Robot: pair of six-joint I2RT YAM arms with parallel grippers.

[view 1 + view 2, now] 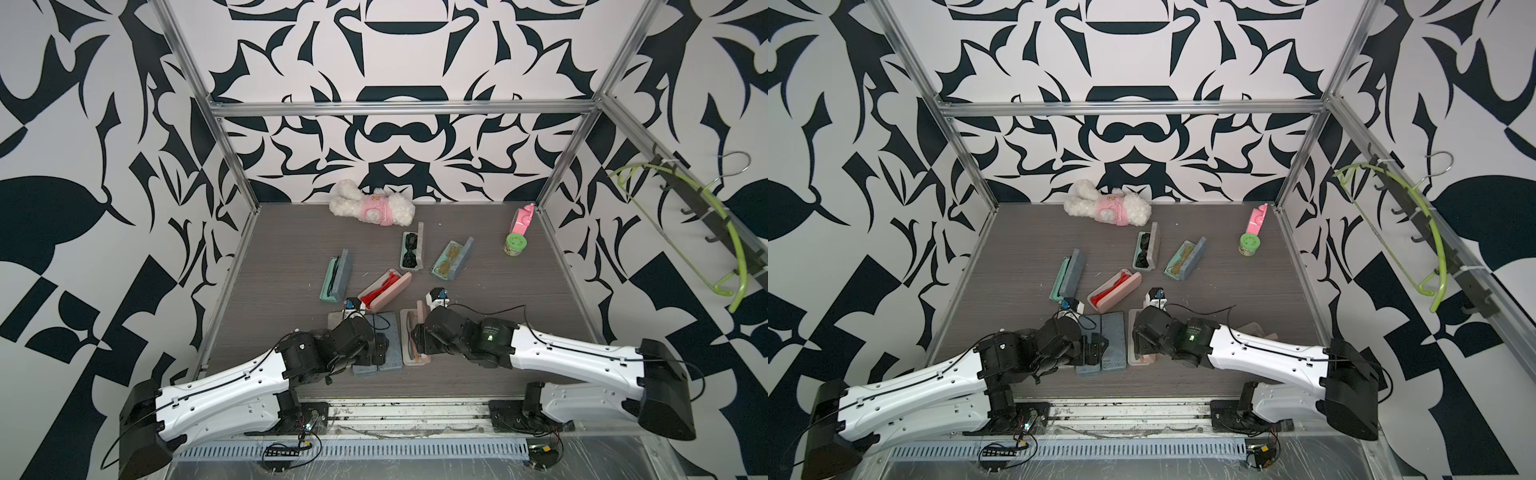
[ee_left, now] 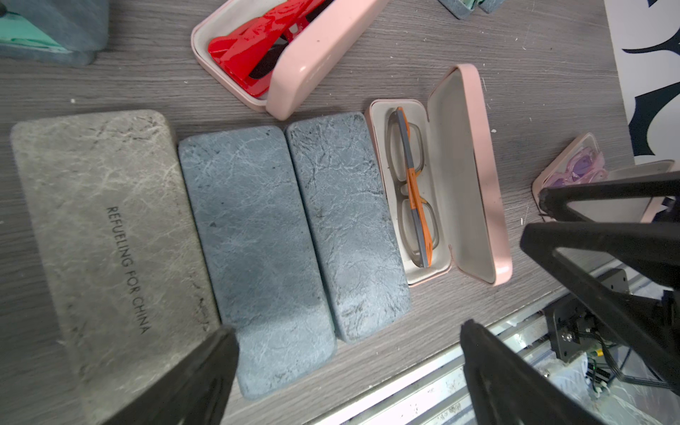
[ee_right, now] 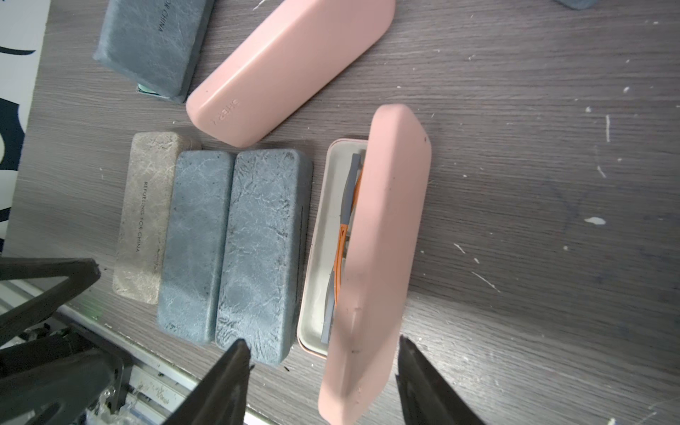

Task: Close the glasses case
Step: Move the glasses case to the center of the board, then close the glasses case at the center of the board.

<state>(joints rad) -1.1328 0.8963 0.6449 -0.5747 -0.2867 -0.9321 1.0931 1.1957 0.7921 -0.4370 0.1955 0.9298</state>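
Note:
A pink glasses case [image 3: 382, 239] lies near the table's front edge, its lid standing half raised over the cream tray [image 3: 320, 257]. Grey and orange glasses [image 2: 414, 184] rest inside. My right gripper [image 3: 322, 340] hovers over the case's near end. It is open, and the lid's end sits between the fingers with a gap on each side. My left gripper [image 2: 346, 327] is wide open and empty above the near ends of the closed cases beside it. In both top views the arms cover most of this case [image 1: 409, 332].
A beige case [image 2: 106, 239] and two blue-grey cases [image 2: 254, 239] [image 2: 346, 220] lie shut beside it. An open pink case with red glasses [image 1: 384, 289] sits just behind. Three more open cases [image 1: 411, 251] [image 1: 451, 259] [image 1: 336, 276], a plush toy [image 1: 372, 203] and a green jar [image 1: 514, 244] lie farther back.

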